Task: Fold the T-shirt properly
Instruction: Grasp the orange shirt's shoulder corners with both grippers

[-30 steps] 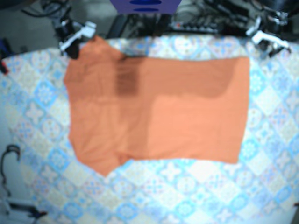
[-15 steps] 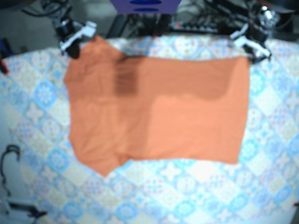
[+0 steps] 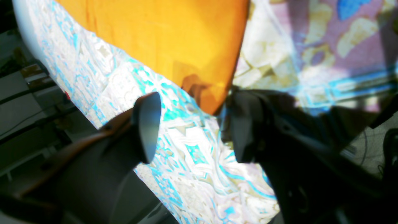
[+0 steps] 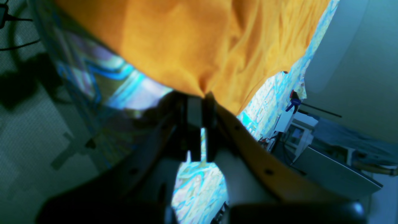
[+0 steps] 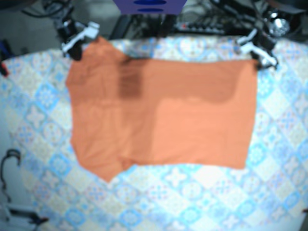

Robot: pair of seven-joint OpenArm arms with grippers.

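Observation:
An orange T-shirt lies spread on the patterned tablecloth, partly folded, with a sleeve sticking out at the lower left. My right gripper is at the shirt's far left corner, and the right wrist view shows that gripper shut on a pinch of orange fabric. At the far right corner is my left gripper. In the left wrist view it is open, and the tip of the shirt corner lies between its two fingers.
The table's far edge runs just behind both grippers, with cables and dark equipment beyond it. A blue object sits at the back centre. A cable loop lies off the table's left side.
My left gripper has moved in from the far right edge to the shirt's far right corner. The right gripper and the shirt have stayed put.

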